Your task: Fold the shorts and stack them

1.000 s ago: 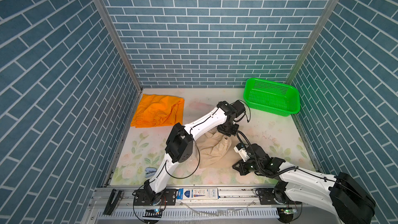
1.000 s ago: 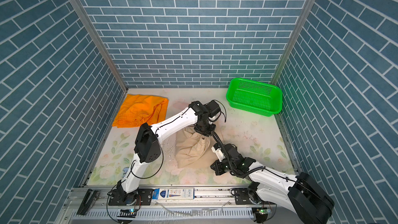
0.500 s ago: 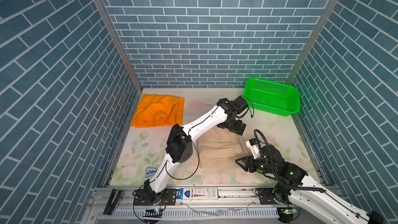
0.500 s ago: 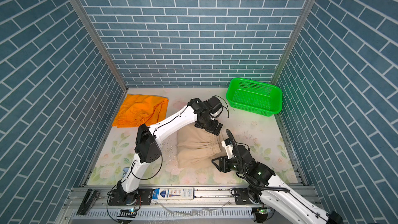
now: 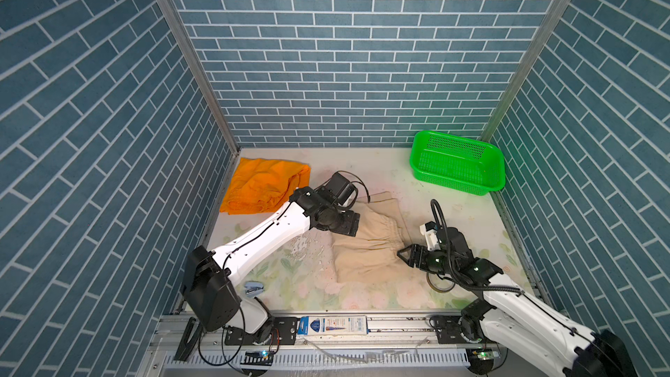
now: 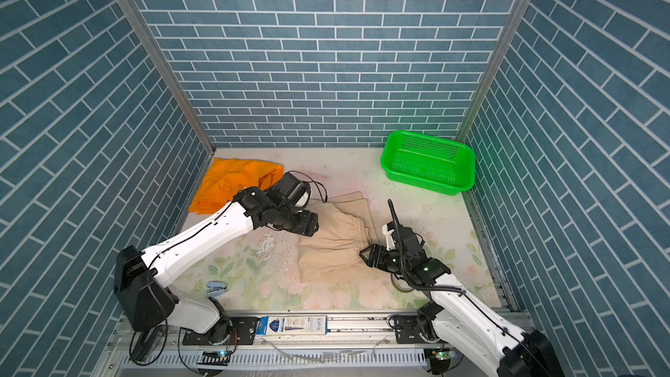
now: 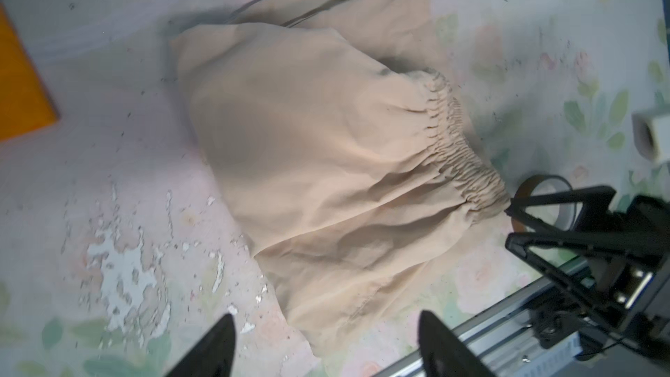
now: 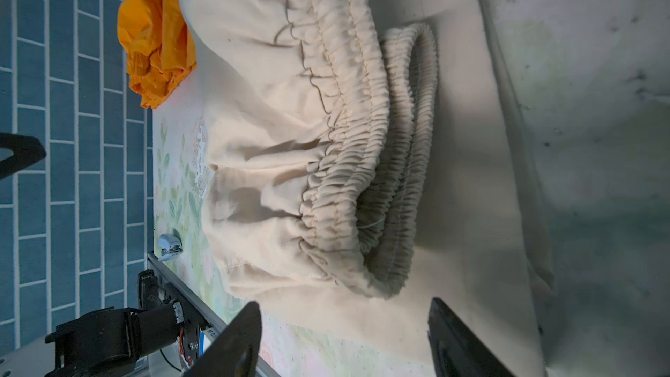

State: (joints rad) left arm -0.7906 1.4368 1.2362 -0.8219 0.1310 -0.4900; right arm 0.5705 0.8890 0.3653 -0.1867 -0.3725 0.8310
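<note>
Just ahead of the right gripper (image 5: 403,256), the pale beige cloth shorts (image 5: 366,248) lie on the floral-print table mat (image 5: 290,277), their gathered elastic waistband (image 8: 348,114) turned toward that gripper. Its two black fingers (image 8: 246,328) stand well apart and hold nothing. In the left wrist view one fingertip sits right at the near corner of the waistband, and whether it touches the cloth I cannot tell. The right wrist view shows the waistband mouth gaping slightly, just beyond the spread fingers.

The left gripper (image 5: 346,225) hangs over the opposite edge of the beige shorts, at the leg end. In its wrist view both fingertips (image 7: 214,353) are spread wide with only mat and the cloth's hem below them, so it grips nothing. Behind the left gripper, beside its arm's wrist, the bright orange cloth shorts (image 5: 264,186) lie bunched against the wall, apart from the beige pair. A bright green perforated plastic basket (image 5: 455,184) stands well beyond the right gripper, in the far corner. A roll of brown tape (image 7: 533,180) lies just behind the right gripper's fingers, under its wrist.
</note>
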